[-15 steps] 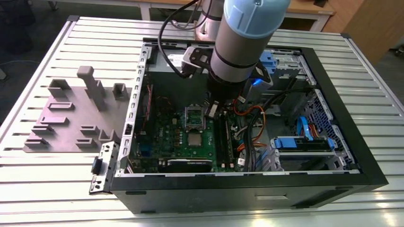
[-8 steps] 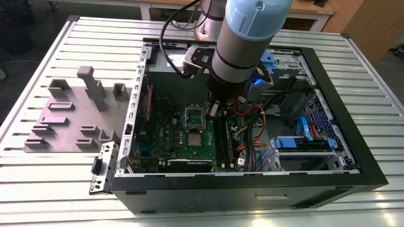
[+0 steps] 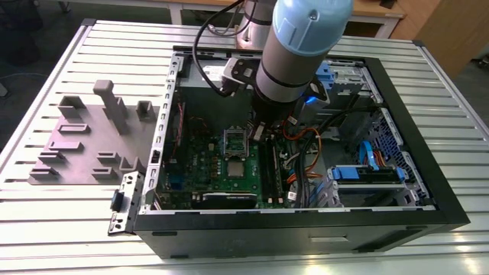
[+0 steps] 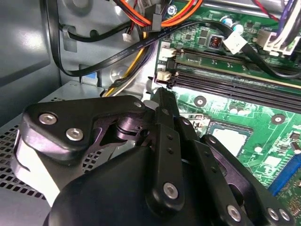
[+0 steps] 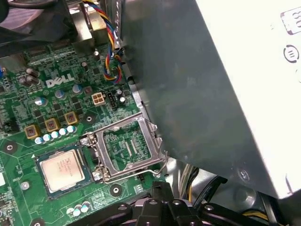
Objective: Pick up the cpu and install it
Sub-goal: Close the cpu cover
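Starting with the table [image 3: 458,143], you have the open computer case [image 3: 306,238] lying on its slats, with a grey fixture plate [image 3: 77,149] just beside it on the exterior view's left; the arm [image 3: 294,57] reaches down into the case over the green motherboard [image 3: 202,153]. In the second wrist view the tool [image 4: 162,99] hangs close over the board, near the long black memory slots [image 4: 225,80] and under a bundle of orange cables [image 4: 181,9]; it is pressed together, and nothing shows in its grasp. The silver socket frame [image 5: 151,137] stands raised and open in the first wrist view, just beside a large grey metal box [image 5: 202,94]; the tool is nearer to this frame than to anything else of the task. The cpu [image 5: 62,169] lies flat in its square seat on the board, right next to the raised frame and apart from the tool; it looks level, with its pale rim showing evenly all round.

Judging from that, the chip is already lying in its seat and the install step is the one in hand; the frame is not yet shut over it. Any move you make here calls for a slow, straight approach, clear of the cables and the raised frame, and no sideways push on the chip.
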Available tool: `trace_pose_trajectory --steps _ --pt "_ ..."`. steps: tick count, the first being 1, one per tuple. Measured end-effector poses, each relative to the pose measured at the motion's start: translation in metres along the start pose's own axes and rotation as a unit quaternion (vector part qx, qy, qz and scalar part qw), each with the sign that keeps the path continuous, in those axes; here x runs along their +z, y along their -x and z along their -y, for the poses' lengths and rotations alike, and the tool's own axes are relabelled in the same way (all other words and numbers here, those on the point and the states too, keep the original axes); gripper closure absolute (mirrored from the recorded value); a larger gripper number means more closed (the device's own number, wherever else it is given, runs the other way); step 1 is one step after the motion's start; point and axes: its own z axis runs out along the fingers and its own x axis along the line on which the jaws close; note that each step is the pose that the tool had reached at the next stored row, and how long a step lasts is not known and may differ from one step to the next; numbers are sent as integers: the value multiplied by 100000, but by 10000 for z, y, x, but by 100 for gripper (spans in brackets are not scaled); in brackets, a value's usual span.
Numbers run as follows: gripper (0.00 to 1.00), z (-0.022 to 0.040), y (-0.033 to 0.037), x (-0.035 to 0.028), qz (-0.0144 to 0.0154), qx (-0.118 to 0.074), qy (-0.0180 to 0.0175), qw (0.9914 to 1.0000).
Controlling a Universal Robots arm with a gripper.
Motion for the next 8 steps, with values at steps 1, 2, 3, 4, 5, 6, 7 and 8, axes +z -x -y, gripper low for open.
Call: trace_pose_trajectory --steps 1,2,3,4,5,6,7,8 --pt "89 1 0 6 228 -15 91 100000" --pt "89 1 0 10 483 -30 197 99999" --pt "89 1 0 13 787 -47 327 99996" --pt "89 1 0 17 1076 -60 447 99993" --pt "89 2 -1 21 1277 -68 528 99990" --pt "89 2 -1 25 1355 -70 554 99989" --pt "89 3 -2 30 1390 -73 566 99989" --pt "89 3 -2 33 1396 -73 575 99989"
